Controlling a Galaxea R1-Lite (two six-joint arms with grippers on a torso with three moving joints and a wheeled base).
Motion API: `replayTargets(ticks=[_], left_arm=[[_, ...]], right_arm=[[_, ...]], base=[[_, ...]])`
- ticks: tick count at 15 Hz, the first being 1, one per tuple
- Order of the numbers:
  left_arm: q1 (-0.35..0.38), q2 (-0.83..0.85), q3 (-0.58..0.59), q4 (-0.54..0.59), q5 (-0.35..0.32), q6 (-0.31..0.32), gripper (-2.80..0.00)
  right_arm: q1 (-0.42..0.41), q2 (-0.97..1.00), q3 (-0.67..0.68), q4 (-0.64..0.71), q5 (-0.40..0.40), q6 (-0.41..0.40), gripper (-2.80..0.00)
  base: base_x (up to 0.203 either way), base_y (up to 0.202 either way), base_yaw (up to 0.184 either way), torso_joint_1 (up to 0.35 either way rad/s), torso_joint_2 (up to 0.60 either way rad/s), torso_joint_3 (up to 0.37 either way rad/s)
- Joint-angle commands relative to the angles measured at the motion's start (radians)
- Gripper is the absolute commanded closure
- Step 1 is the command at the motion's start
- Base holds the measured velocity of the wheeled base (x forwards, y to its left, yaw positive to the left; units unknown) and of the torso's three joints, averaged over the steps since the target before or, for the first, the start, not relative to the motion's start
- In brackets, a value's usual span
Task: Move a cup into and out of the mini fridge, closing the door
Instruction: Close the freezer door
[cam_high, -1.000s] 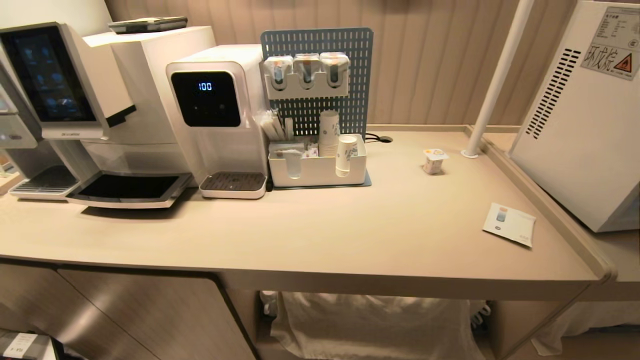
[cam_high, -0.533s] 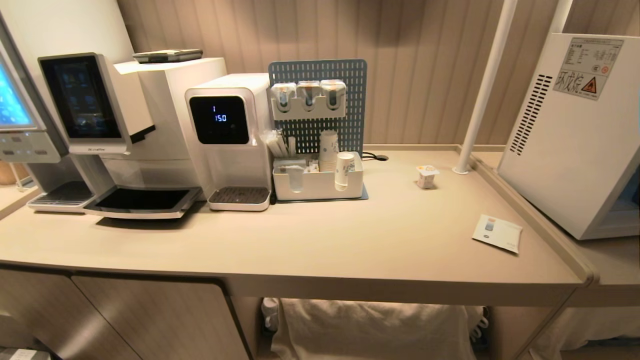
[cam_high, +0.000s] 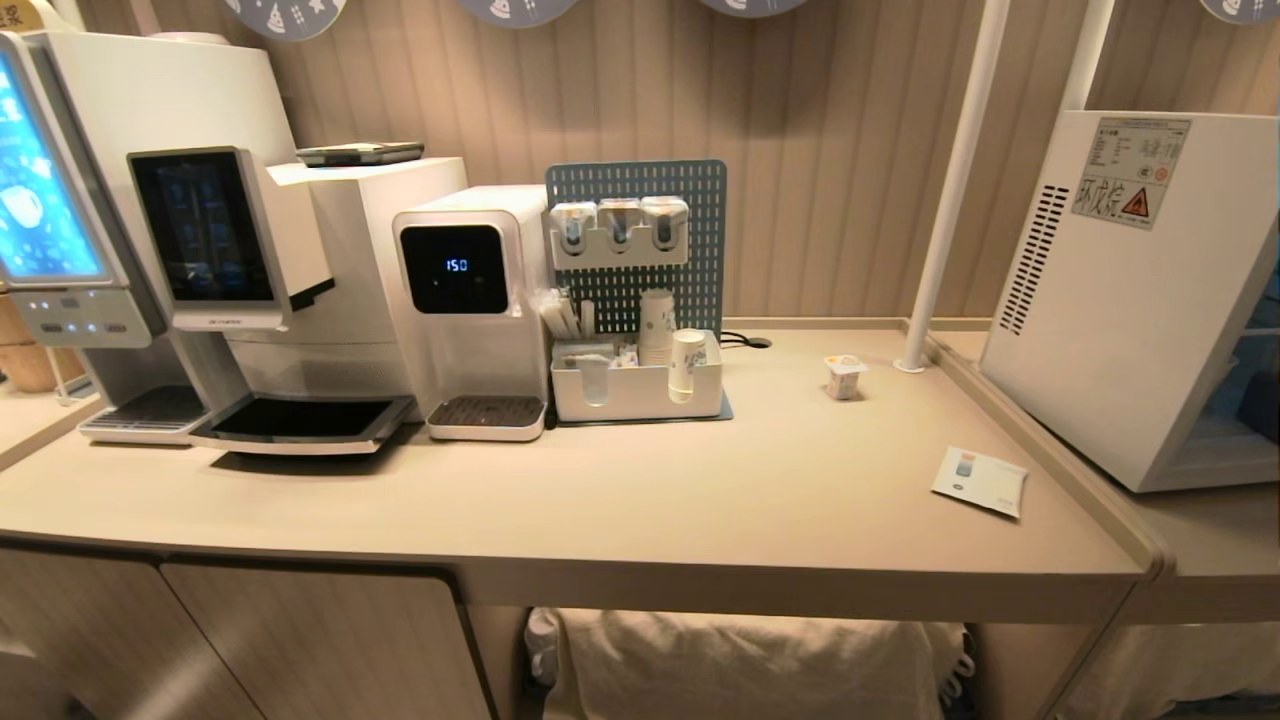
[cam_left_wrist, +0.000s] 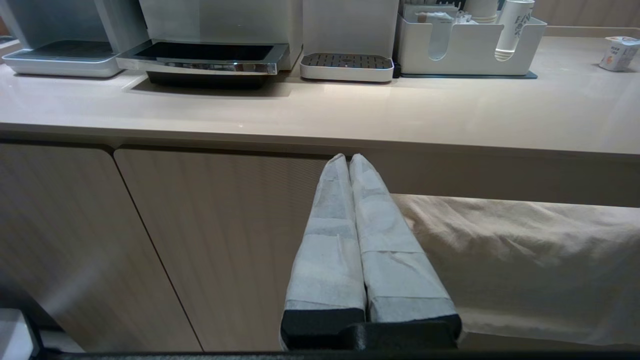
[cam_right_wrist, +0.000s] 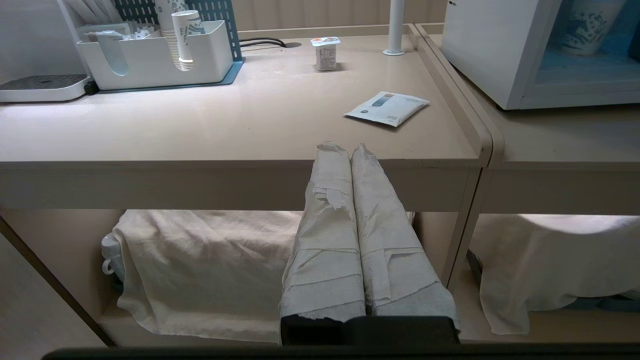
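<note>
In the head view you see the cup (cam_high: 845, 377), a tiny white plastic tub with an orange-marked peel lid, standing upright right of centre on the beige counter (cam_high: 640, 500), near the foot of the white pole (cam_high: 945, 190). The mini fridge (cam_high: 1120, 300), a white box, fills the right edge; its door cannot be made out from here. Neither arm shows.

In the left wrist view your left gripper (cam_left_wrist: 349, 159), its 2 cloth-wrapped fingers pressed together on nothing, sits below the counter edge; the cup (cam_left_wrist: 617, 52) lies far off at the upper right corner.

In the right wrist view your right gripper (cam_right_wrist: 345, 149), also closed and empty, points up the frame, with the cup (cam_right_wrist: 326, 53) almost straight ahead and the flat white sachet (cam_right_wrist: 387, 108) between. I judge the right arm nearer, to cup and fridge (cam_right_wrist: 495, 50) alike.
</note>
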Motion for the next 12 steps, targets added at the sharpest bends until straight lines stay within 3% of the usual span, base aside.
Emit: replayTargets(ticks=[1,9,12], left_arm=[[0.000,0.002,0.002,0.000,0.000,0.000,0.00],[0.000,0.001,0.002,0.000,0.001,0.000,0.00],[0.000,0.002,0.002,0.000,0.000,0.000,0.00]], right_arm=[[0.000,0.000,0.002,0.000,0.000,-0.001,0.00],[0.000,0.000,0.002,0.000,0.000,-0.001,0.00],[0.000,0.000,0.002,0.000,0.000,-0.001,0.00]], base=[[0.000,0.000,0.000,0.000,0.00,0.000],[0.000,0.000,0.000,0.000,0.00,0.000],[0.001,-0.161,0.003,0.004,0.00,0.004]])
